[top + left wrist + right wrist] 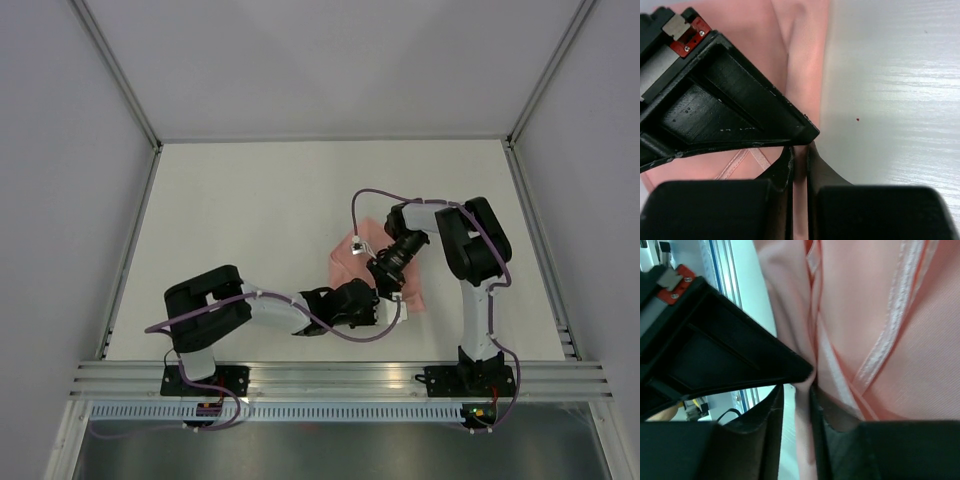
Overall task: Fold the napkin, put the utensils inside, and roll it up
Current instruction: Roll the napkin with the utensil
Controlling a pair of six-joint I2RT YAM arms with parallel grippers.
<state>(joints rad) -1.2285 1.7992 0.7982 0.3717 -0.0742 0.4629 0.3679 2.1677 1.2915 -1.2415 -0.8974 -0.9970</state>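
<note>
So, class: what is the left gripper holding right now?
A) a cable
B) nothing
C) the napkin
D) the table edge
C: in the wrist views the left gripper pinches a fold of the napkin.

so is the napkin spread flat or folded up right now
Folded and bunched, not flat: the napkin shows pleats and overlapping hems, and the left gripper pinches a fold.
</note>
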